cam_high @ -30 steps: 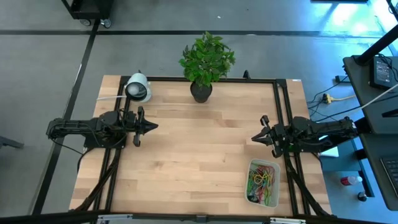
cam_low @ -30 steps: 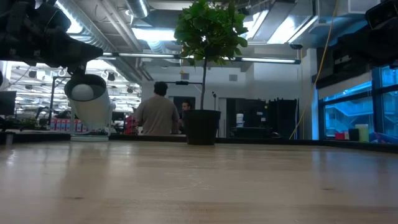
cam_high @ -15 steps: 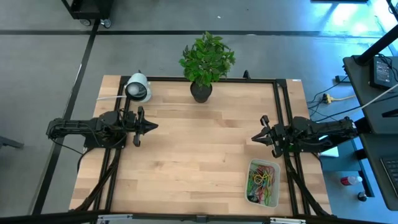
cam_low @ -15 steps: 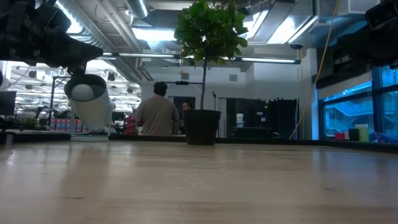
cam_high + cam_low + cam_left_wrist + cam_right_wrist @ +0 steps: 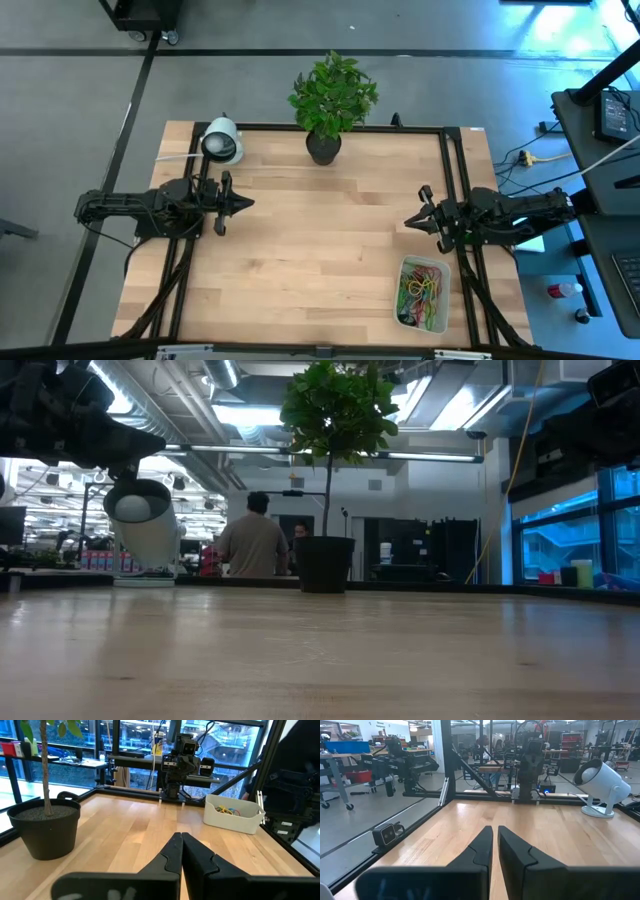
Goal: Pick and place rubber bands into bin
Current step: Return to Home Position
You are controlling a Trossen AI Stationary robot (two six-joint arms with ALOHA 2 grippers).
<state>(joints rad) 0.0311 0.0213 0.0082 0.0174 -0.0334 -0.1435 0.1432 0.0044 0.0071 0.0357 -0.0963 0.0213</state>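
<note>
From above, nothing has moved over the last second. Your left gripper (image 5: 245, 203) is parked at the left side of the table (image 5: 320, 260) and your right gripper (image 5: 408, 221) at the right side, both pointing inward and well apart. The bin (image 5: 402, 300) lies near the front right corner, just beside the right arm, with the rubber bands (image 5: 425, 288) heaped inside it. No loose band shows on the wood.

The low view is equally unchanged: the plant pot (image 5: 323, 564) and white lamp (image 5: 143, 530) stand at the far edge, and a person (image 5: 253, 545) is beyond them.

In the left wrist view, the fingers are pressed together with nothing between them.

In the right wrist view, the fingers are closed to a sliver, also empty.

This stillness suggests both arms are already home and your sorting is done.
</note>
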